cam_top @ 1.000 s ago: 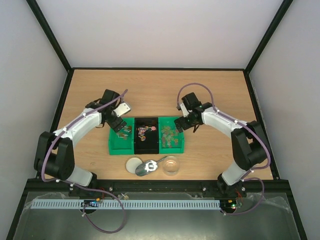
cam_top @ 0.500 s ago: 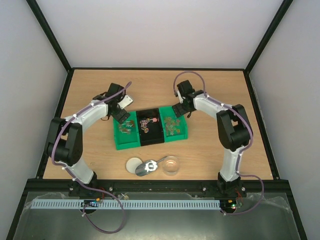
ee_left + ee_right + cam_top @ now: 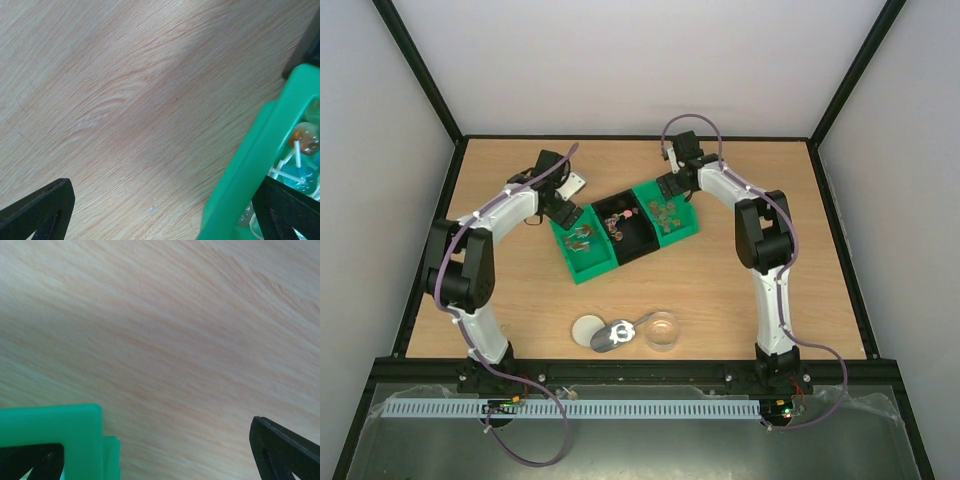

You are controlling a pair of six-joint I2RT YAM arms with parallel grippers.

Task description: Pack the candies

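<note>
The candies (image 3: 667, 211) lie as small mixed-colour sweets in a row of three joined bins: a left green bin (image 3: 578, 262), a black bin (image 3: 632, 243) and a right green bin (image 3: 685, 222). The row sits skewed, its right end farther back. My left gripper (image 3: 561, 207) is at the left bin's far corner, open. In the left wrist view my gripper (image 3: 165, 220) straddles the green wall (image 3: 250, 165), with candies (image 3: 305, 142) inside. My right gripper (image 3: 669, 186) is at the right bin's far corner, open. In the right wrist view my gripper (image 3: 160, 460) has the green bin corner (image 3: 50, 427) by its left finger.
Near the front edge stand a clear round jar (image 3: 662, 330), a metal scoop (image 3: 614, 336) and a white round lid (image 3: 587, 329). Black frame posts and grey walls bound the wooden table (image 3: 770, 290).
Both arms have reached farther back. The row of bins has slid away from the front and turned, its right end swinging toward the back. Both grippers stay wide open.
</note>
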